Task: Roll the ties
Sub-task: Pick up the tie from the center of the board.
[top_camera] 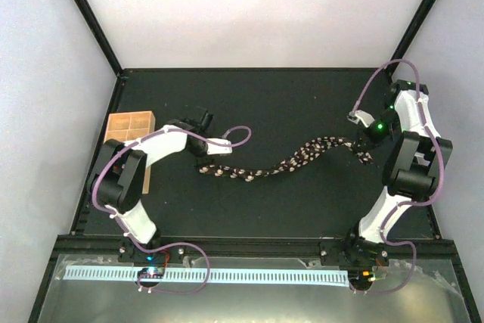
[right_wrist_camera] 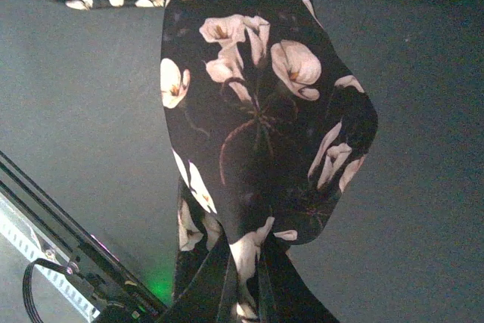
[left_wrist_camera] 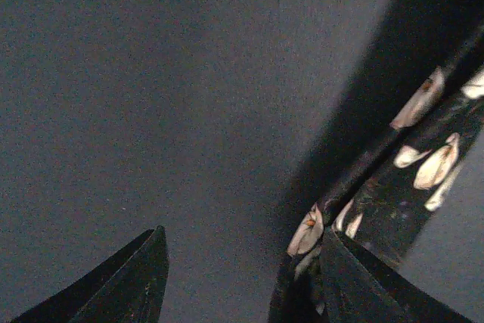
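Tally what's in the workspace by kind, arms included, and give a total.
tie: 1
wooden tray: 1
robot arms: 2 (left arm, right arm)
total: 4

Black tie (top_camera: 287, 163) scattered with pale pink-white flowers touched orange at the centre, matt black table (top_camera: 265, 104), tan wooden tray (top_camera: 130, 128), purple cables (top_camera: 240, 128), white and black arms (top_camera: 155, 145), small green light (top_camera: 380, 122)
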